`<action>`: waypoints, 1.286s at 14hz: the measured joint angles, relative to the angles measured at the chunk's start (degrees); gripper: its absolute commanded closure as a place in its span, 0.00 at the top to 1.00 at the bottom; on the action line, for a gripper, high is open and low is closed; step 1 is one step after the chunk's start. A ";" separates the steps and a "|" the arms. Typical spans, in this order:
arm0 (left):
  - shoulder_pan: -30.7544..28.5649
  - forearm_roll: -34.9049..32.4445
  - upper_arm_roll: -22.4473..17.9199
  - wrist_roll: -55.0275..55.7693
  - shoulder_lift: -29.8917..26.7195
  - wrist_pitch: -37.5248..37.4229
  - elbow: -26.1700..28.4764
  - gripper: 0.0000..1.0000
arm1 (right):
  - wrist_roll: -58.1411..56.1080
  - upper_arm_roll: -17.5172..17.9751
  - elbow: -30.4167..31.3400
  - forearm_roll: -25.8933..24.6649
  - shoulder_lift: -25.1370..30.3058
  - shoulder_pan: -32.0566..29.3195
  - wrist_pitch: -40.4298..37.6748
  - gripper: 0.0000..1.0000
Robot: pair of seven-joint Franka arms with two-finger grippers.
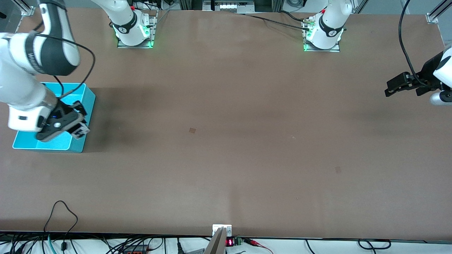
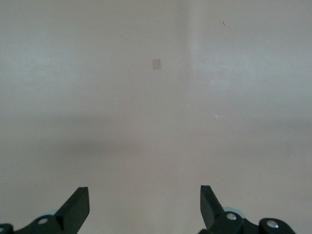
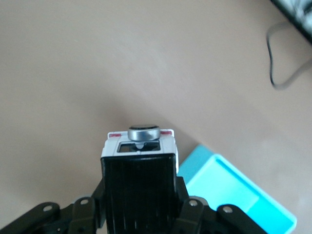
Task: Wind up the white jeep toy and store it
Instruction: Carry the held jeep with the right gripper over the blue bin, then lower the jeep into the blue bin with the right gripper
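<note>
My right gripper [image 1: 78,127] is shut on the white jeep toy [image 1: 81,131] and holds it over the front-camera-side corner of the cyan bin [image 1: 79,97]. In the right wrist view the white jeep toy [image 3: 140,156] fills the space between the jaws, its black roof panel facing the camera and a round silver spare wheel at its end. Part of the cyan bin [image 3: 229,190] lies below it. My left gripper [image 1: 392,89] is open and empty, waiting above the table at the left arm's end. Its fingertips [image 2: 78,204] frame bare table.
The brown table [image 1: 226,141] has two small darker patches [image 1: 192,130]. Cables hang along the edge nearest the front camera [image 1: 63,211]. Both arm bases stand at the edge farthest from the front camera [image 1: 134,31].
</note>
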State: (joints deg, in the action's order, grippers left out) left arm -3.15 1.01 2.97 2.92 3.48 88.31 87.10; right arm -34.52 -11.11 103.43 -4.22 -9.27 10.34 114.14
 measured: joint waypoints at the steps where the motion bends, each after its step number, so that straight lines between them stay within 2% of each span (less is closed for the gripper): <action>1: 0.00 0.00 0.00 0.00 0.00 0.00 0.00 1.00 | 2.02 -1.54 0.80 0.00 0.80 -0.24 -1.00 0.00; 4: 0.00 0.00 0.00 0.00 0.00 -0.01 0.02 1.00 | 7.64 -5.50 1.88 0.01 2.27 -0.64 -4.26 0.00; 7: 0.00 0.00 0.01 0.00 0.00 -0.01 0.07 1.00 | 13.68 -7.49 3.14 0.01 2.64 -1.54 -5.50 0.00; 13: 0.00 0.00 0.01 0.00 0.02 -0.03 0.50 1.00 | 17.45 -8.44 6.73 -0.03 1.67 -8.03 -4.46 0.00; 18: 0.02 0.00 0.03 0.00 0.02 -0.02 0.95 1.00 | 18.93 -8.43 7.30 -0.04 -1.11 -9.06 -0.42 0.00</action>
State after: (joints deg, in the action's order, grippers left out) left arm -3.12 1.00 3.01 2.92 3.50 88.28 88.05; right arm -15.59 -19.54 110.73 -4.26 -10.38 1.29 113.72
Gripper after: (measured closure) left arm 0.000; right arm 0.449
